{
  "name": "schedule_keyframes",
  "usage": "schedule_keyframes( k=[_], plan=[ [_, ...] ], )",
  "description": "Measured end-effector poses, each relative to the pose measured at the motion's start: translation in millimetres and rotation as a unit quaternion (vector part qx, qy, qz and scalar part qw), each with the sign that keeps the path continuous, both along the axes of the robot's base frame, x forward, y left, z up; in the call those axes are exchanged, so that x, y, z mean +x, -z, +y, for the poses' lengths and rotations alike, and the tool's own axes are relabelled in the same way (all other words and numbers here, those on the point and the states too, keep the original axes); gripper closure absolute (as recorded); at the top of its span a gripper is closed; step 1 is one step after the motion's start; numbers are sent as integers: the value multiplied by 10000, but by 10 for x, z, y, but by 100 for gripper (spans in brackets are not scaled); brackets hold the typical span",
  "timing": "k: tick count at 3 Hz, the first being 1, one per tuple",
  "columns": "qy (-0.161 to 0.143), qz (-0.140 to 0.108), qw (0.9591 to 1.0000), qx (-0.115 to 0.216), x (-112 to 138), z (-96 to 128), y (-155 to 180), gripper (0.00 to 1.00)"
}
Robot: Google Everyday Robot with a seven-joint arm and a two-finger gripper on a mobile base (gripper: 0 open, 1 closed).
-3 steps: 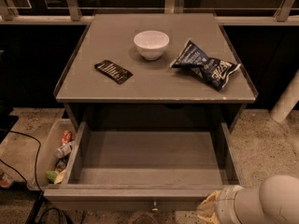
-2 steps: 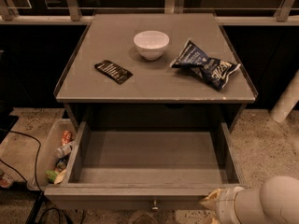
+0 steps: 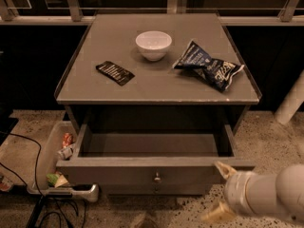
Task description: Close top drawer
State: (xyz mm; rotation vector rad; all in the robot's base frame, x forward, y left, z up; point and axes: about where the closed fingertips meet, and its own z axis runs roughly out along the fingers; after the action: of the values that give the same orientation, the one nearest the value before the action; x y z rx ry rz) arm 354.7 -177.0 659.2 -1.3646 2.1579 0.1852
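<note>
A: Camera view, lower right: gripper (image 3: 213,191) on pale arm, fingers spread wide, nothing held. Where's the top drawer (image 3: 118,175)?
B: Lower centre, under cabinet top (image 3: 156,87). Part open, box empty as far as visible. Front w/ knob (image 3: 156,177) sits higher in frame than 1 s ago, and less of the box floor shows. So it's gone in a good way.
A: Gripper pos vs then?
B: Was below drawer's right corner; now up at right end of front. Upper finger (image 3: 225,169) looks to touch front's top edge. Can't confirm contact.
A: Meaning?
B: Judgement: push underway and working. Not shut yet, front still well out from cabinet face. Off-centre push at right end could skew drawer, so watch for binding.
A: Top items?
B: Bowl (image 3: 153,44), chip bag (image 3: 209,68), both unmoved.
</note>
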Motion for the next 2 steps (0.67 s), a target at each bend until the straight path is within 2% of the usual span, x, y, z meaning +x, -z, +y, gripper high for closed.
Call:
schedule_keyframes(
  k=[1,2],
  plan=[
    [25,-497,9986,181,528,-79,-323,41],
    [19,-672,9975,205,956,-134,-460,64]
  ],
)
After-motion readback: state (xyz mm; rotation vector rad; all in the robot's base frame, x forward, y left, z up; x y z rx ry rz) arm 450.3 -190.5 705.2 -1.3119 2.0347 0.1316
